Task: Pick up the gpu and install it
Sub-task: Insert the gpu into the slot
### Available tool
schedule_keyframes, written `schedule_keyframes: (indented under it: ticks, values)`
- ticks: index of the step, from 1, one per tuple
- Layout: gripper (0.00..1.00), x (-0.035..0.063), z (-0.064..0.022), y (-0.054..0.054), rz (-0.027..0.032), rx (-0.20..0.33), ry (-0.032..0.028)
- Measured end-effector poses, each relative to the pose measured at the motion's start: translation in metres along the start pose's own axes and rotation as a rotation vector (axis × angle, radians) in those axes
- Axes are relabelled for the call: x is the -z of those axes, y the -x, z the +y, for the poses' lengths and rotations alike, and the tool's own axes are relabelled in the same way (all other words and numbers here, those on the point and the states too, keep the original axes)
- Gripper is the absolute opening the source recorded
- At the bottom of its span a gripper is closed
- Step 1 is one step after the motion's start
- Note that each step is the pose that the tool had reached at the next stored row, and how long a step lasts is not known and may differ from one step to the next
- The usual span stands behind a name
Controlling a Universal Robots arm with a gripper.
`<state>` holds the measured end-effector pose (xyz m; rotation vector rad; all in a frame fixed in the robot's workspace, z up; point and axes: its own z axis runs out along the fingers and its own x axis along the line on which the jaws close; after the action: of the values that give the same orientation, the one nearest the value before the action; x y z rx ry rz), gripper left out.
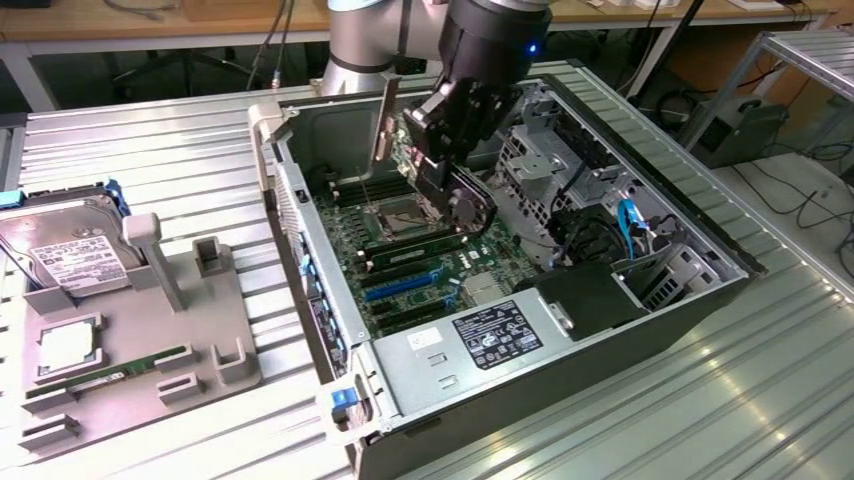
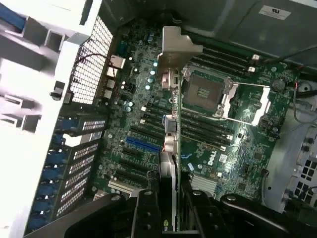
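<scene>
1. Silvery bracket and dark board, the gpu [image 2: 173, 64] hangs edge-on above the motherboard [image 2: 233, 163], apparently not seated in any slot.
2. The hand [image 2: 173, 220] is clamped on the card's middle, a finger on each face.
3. The open computer case [image 1: 534, 400] lies on the ribbed metal counter [image 1: 174, 160].
4. A hard drive [image 1: 60, 245] rests in a grey fixture [image 1: 174, 350] at the exterior view's left.

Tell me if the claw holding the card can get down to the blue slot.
Probably yes. The case is open on top, the claw grips the card above the board, and nothing lies over the blue slot.
</scene>
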<state>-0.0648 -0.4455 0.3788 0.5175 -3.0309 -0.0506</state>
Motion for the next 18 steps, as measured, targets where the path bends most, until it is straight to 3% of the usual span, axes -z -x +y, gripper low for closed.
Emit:
schedule_keyframes:
  ticks: [2,3,18]
  values:
    - [0.27,-0.0016,0.0,0.0001,0.0011,0.115,-0.0085]
    - [0.27,-0.002,-0.0001,0.0002,0.0011,0.148,-0.0109]
    - [0.27,-0.0054,-0.0002,0.0004,0.0003,0.423,-0.0323]
